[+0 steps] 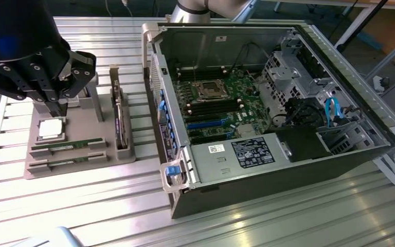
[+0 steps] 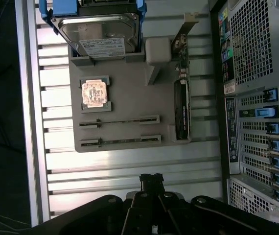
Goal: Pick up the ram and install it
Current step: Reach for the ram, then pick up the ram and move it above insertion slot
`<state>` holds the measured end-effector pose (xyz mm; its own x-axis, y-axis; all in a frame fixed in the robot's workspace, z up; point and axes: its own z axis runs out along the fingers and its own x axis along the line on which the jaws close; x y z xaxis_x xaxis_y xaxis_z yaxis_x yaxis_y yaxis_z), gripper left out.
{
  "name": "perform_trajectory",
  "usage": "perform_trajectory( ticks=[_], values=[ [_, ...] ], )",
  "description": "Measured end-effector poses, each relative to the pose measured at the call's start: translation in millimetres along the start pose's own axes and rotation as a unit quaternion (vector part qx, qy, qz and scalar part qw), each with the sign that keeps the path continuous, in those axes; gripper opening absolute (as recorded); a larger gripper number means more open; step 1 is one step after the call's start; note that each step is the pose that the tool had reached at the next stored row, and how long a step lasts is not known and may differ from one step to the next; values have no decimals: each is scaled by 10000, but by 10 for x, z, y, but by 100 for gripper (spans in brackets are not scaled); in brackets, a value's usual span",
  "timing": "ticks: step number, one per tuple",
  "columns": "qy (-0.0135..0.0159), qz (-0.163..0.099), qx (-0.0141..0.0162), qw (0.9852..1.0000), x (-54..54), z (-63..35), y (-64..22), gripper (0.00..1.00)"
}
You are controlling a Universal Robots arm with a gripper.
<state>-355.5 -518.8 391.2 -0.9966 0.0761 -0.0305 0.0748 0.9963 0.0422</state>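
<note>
Two ram sticks lie edge-up in slots at the front of the grey holder tray (image 1: 60, 167): one ram (image 1: 68, 143) (image 2: 120, 120) and a second ram (image 1: 68, 159) (image 2: 120, 141) beside it. My black gripper (image 1: 55, 100) (image 2: 151, 178) hangs over the tray's back part, above the rams and apart from them. Its fingers are shut together with nothing between them.
On the tray also sit a square silver processor chip (image 1: 51, 128) (image 2: 95, 93), an upright expansion card (image 1: 120, 123) (image 2: 181, 110) and a hard drive (image 2: 100, 32). The open computer case (image 1: 335, 72) stands on the exterior view's right, its motherboard (image 1: 215, 105) exposed.
</note>
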Motion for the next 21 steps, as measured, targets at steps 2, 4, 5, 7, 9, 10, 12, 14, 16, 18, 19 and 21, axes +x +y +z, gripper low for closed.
perform_trajectory(
  ticks=[2, 4, 5, 7, 9, 10, 12, 14, 16, 18, 19, 21],
  values=[
    [0, 0, 0, 10000, 0, 0, 0, 10],
    [0, -3, 0, 10000, 0, 0, 0, 10],
    [1, -24, -1, 10000, 0, 1, 0, 10],
    [7, -167, -5, 9999, 1, 0, 1, 10],
    [15, -348, -11, 9994, 0, 1, 0, 10],
    [19, -435, -13, 9991, 0, 2, 0, 10],
    [26, -619, -19, 9981, 1, 3, 0, 10],
    [34, -815, -25, 9967, 0, 4, 0, 10],
    [45, -1075, -33, 9942, 0, 6, 0, 10],
    [55, -1308, -40, 9914, 0, 8, 0, 10],
    [60, -1426, -44, 9898, 0, 8, 0, 10],
    [68, -1601, -49, 9871, 1, 10, 0, 10]
  ],
)
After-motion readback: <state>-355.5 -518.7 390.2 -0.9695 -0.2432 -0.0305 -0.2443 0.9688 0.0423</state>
